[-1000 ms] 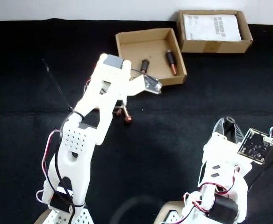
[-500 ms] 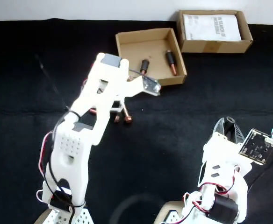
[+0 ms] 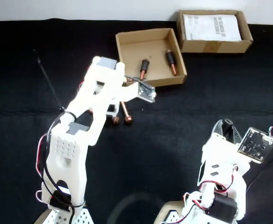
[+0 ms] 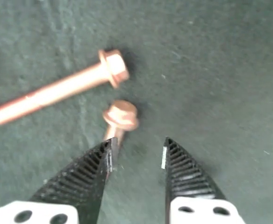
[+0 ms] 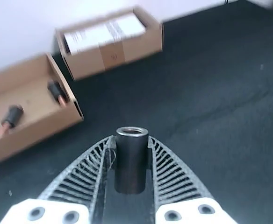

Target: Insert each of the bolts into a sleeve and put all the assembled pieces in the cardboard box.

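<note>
Two copper bolts lie on the black mat in front of the cardboard box (image 3: 127, 42). One bolt (image 4: 57, 88) lies flat and fully visible; the other bolt (image 4: 121, 116) has its shank running under one finger of my left gripper (image 4: 137, 151). That gripper is open just above the mat, with the second bolt's head just beyond its tips. In the high view the left arm (image 3: 104, 93) covers part of both bolts (image 3: 125, 111). My right gripper (image 5: 131, 140) is shut on a dark sleeve (image 5: 131, 163), held upright near the table's front right. Two assembled pieces (image 3: 144, 66) (image 3: 171, 61) lie in the cardboard box.
A second cardboard box (image 3: 239, 28) holding a printed sheet stands at the back right, beside the first one. A thin black cable tie (image 3: 47, 79) is fastened round the left arm, its tail sticking out to the left.
The left arm has swung left and toward the front, and its gripper has opened low at the two bolts. The right arm with the sleeve has barely shifted.
</note>
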Tool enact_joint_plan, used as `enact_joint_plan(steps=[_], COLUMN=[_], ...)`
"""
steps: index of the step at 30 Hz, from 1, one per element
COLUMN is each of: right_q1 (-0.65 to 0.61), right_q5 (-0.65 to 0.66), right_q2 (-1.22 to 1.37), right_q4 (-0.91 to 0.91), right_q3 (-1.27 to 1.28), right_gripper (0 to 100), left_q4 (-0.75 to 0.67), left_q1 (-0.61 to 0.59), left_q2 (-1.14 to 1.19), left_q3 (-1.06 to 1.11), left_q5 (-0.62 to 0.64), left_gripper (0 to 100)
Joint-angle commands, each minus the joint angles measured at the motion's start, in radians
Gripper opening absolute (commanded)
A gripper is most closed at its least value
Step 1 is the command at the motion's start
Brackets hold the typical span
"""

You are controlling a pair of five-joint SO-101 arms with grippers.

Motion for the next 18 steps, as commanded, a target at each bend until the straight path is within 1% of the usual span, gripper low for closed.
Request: enact_joint_plan(steps=[1, 10, 14, 18], right_q1=[0.012, 0.012, 0.012, 0.012], right_q5=[-0.006, 0.034, 0.034, 0.034], right_q2=[-0.01, -0.012, -0.012, -0.012], right_q4=[-0.019, -0.019, -0.019, -0.019], right_q3=[0.007, 0.01, 0.01, 0.01], right_gripper=[0.8, 0.8, 0.8, 0.8], left_q4=[-0.021, -0.015, -0.025, -0.028], left_q1=[0.012, 0.015, 0.016, 0.015], left_q2=[0.007, 0.015, 0.084, 0.133], left_q3=[-0.03, -0.054, -0.065, -0.157], left_q5=[-0.029, -0.029, -0.029, -0.023], left_gripper=[16, 16, 16, 16])
